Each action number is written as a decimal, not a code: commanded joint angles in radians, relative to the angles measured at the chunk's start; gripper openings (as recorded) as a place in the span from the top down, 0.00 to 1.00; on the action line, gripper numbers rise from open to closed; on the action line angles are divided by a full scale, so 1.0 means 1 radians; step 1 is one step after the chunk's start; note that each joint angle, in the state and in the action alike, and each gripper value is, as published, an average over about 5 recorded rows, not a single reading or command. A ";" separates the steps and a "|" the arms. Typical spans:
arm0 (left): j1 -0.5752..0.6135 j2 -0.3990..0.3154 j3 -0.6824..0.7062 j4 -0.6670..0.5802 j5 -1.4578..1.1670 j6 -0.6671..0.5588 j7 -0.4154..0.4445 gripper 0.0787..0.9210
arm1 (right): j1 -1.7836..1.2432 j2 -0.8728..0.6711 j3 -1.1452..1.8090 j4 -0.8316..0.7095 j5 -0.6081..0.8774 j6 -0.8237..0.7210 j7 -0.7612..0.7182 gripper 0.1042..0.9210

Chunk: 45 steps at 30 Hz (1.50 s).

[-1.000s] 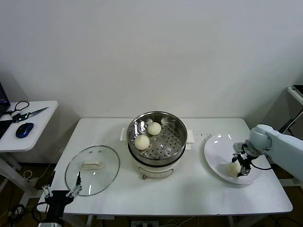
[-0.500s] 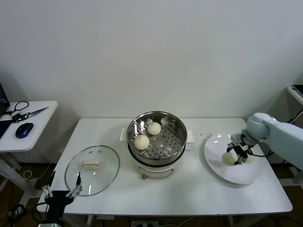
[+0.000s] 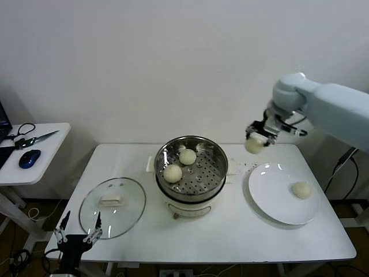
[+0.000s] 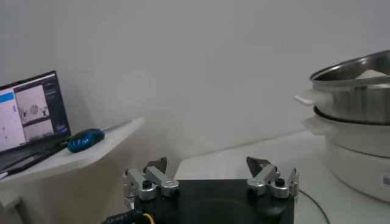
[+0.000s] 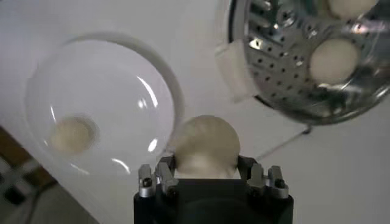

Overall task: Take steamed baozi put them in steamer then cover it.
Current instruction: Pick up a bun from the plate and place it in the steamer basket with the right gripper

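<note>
The steel steamer (image 3: 190, 173) stands mid-table with two baozi (image 3: 173, 173) (image 3: 187, 156) on its perforated tray. My right gripper (image 3: 254, 142) is shut on a third baozi (image 5: 206, 146) and holds it high in the air between the steamer and the white plate (image 3: 271, 199). A fourth baozi (image 3: 301, 190) lies on the plate's right side; it also shows in the right wrist view (image 5: 70, 134). The glass cover (image 3: 113, 206) lies flat on the table left of the steamer. My left gripper (image 3: 76, 236) is open and empty, low at the table's front left corner.
A side table (image 3: 40, 156) at the far left carries a blue mouse (image 3: 29, 158), scissors and a laptop (image 4: 33, 115). The wall is close behind the table.
My right gripper closed on a baozi on the plate, lifted it and carried it up and left toward the steamer. One baozi stays on the plate. The left arm has barely moved.
</note>
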 commanded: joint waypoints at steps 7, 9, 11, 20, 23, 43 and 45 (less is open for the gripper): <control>0.004 -0.024 0.005 -0.049 -0.006 0.027 0.032 0.12 | -0.127 0.412 0.021 0.022 -0.124 0.118 -0.025 0.31; -0.001 -0.023 0.004 -0.054 -0.007 0.031 0.032 0.12 | -0.162 0.425 0.016 0.029 -0.131 0.117 -0.027 0.31; -0.005 -0.021 0.001 -0.053 -0.006 0.034 0.030 0.12 | -0.193 0.431 0.012 0.040 -0.137 0.117 -0.030 0.31; -0.003 -0.010 -0.008 -0.031 -0.008 0.033 0.025 0.12 | -0.228 0.409 -0.032 0.068 -0.135 0.119 -0.031 0.31; -0.005 -0.007 -0.009 -0.023 -0.010 0.033 0.022 0.12 | -0.231 0.398 -0.040 0.078 -0.132 0.117 -0.031 0.31; -0.009 -0.003 -0.009 -0.018 -0.008 0.033 0.012 0.12 | -0.169 0.289 0.036 0.058 -0.117 0.086 -0.040 0.12; -0.008 -0.003 -0.008 -0.021 -0.007 0.034 0.012 0.12 | -0.131 0.241 0.039 0.048 -0.086 0.072 -0.041 0.12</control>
